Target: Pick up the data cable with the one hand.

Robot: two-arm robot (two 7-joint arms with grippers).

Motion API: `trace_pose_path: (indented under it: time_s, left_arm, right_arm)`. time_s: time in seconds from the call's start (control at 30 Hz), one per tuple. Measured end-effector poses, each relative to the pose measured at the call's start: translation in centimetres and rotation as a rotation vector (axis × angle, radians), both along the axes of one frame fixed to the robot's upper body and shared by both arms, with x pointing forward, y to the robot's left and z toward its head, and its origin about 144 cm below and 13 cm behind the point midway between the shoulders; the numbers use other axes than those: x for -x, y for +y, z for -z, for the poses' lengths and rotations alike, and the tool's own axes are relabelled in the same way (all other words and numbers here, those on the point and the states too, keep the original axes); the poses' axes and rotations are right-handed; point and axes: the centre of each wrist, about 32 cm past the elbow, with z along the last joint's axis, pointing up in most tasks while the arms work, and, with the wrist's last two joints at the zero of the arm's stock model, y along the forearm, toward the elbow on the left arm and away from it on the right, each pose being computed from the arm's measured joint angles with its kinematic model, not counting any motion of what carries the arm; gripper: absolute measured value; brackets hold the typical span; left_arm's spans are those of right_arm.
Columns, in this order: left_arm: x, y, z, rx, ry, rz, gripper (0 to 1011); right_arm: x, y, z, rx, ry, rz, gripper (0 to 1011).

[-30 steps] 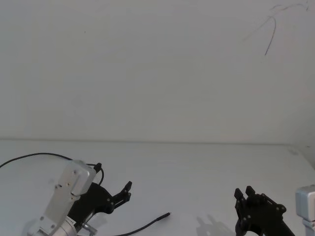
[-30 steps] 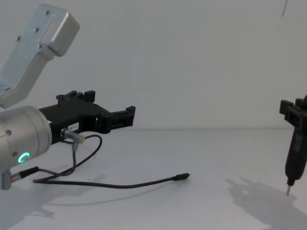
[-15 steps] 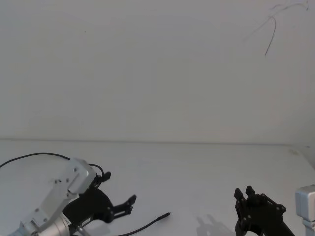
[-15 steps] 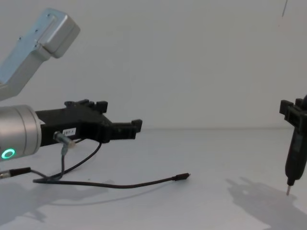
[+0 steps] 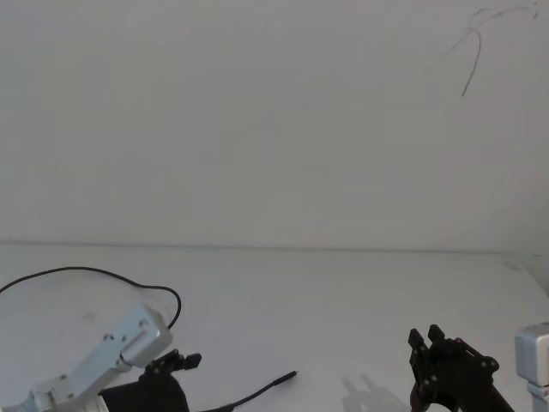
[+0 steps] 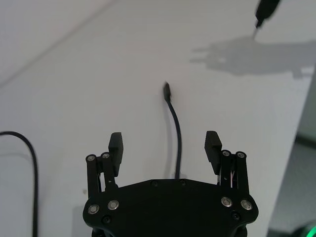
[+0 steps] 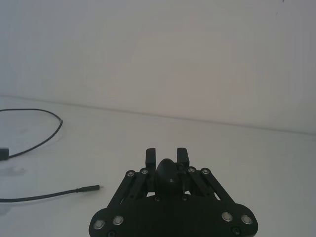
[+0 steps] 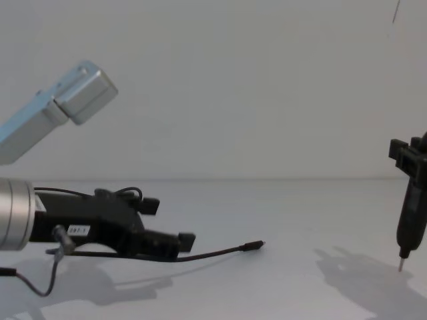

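The left claw (image 6: 164, 140) is hanging low over the white bench (image 8: 300, 293), its two fingers spread wide and grasping nothing. The data cable (image 6: 177, 133) is lying flat on the bench, running out from under the claw's palm between the two fingers, with its small plug pointing ahead. Whether the fingertips are touching the bench cannot be told. The right claw (image 7: 166, 153) is resting parked at the right, clenched on a pen-shaped tool (image 8: 408, 220).

To grasp well, the claw probably needs to be keeping the cable centred between its fingers, sinking until the tips nearly meet the bench, then clenching squarely. So thin a cable could slip under the tips.
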Motion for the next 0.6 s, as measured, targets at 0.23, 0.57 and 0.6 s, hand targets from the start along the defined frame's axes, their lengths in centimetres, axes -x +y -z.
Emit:
trace_pose_path:
  time_s: [0.23, 0.57, 0.6]
  left_arm:
    - [-0.46, 0.44, 0.19, -0.064, 0.036, 0.045, 1001]
    - [-0.92, 0.47, 0.20, -0.119, 0.045, 0.052, 1001]
    - [-0.96, 0.43, 0.18, -0.122, 0.045, 0.052, 1001]
  right_arm:
    - [0.00, 0.00, 0.00, 0.000, 0.000, 0.000, 251]
    - [0.00, 0.00, 0.00, 0.000, 0.000, 0.000, 251]
    - [0.00, 0.00, 0.00, 0.000, 0.000, 0.000, 251]
